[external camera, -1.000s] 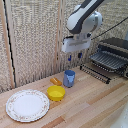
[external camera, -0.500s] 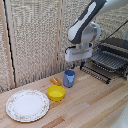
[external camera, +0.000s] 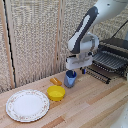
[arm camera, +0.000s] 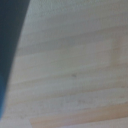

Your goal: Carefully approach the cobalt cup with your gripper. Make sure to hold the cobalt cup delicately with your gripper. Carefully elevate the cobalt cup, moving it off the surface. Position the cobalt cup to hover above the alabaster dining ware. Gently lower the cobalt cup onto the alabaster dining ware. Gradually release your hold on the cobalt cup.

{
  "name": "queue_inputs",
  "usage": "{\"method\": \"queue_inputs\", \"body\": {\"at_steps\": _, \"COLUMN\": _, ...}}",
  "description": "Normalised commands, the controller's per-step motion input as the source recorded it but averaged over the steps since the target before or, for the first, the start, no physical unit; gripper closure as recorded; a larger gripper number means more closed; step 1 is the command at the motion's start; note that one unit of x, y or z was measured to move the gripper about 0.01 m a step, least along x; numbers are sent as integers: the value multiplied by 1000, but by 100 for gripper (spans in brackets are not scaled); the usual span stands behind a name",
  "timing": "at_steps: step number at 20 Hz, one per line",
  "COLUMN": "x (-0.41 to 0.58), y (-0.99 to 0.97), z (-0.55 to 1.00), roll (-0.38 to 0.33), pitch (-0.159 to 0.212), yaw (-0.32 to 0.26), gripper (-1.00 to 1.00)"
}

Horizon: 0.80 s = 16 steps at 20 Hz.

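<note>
The gripper (external camera: 76,71) has dropped noticeably over the last second, and now it sits right on top of the cobalt cup (external camera: 70,79), its white block hanging just above the rim. A second ago it hovered well clear of the cup; half a second ago it was closer; now the fingertips look to be at rim level. The jaws are spread wide, though the fingers are small and dark in the exterior view, and the wrist view gives only blurred wooden table (arm camera: 75,75) with a dark blue-grey edge along one side, possibly the cup wall.

The cup stands almost upright on the table directly beneath the gripper, nudged slightly. Just beside it, toward the exterior view's left, lies the yellow bowl (external camera: 56,93), with a small orange object (external camera: 55,80) behind. The alabaster dining ware (external camera: 27,105) waits well apart from the gripper, farther to that same side and nearer the camera. A dark rack (external camera: 111,61) sits on the gripper's other side.

So the approach looks nearly finished; the delicate grasp seems next, and the lift has not begun.
</note>
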Motion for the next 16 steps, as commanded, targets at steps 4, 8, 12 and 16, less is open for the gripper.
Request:
{"method": "queue_inputs", "body": {"at_steps": 4, "x": 186, "y": -4, "z": -58, "roll": -27, "pitch": 2, "yaw": 28, "gripper": -100}}
{"method": "queue_inputs", "body": {"at_steps": 8, "x": 14, "y": 44, "z": -16, "roll": -3, "pitch": 16, "yaw": 28, "gripper": 100}}
{"method": "queue_inputs", "body": {"at_steps": 12, "x": 57, "y": 9, "z": -1, "roll": -8, "pitch": 0, "yaw": 27, "gripper": 100}}
{"method": "queue_inputs", "body": {"at_steps": 16, "x": 156, "y": 12, "z": -4, "roll": -31, "pitch": 0, "yaw": 28, "gripper": 100}}
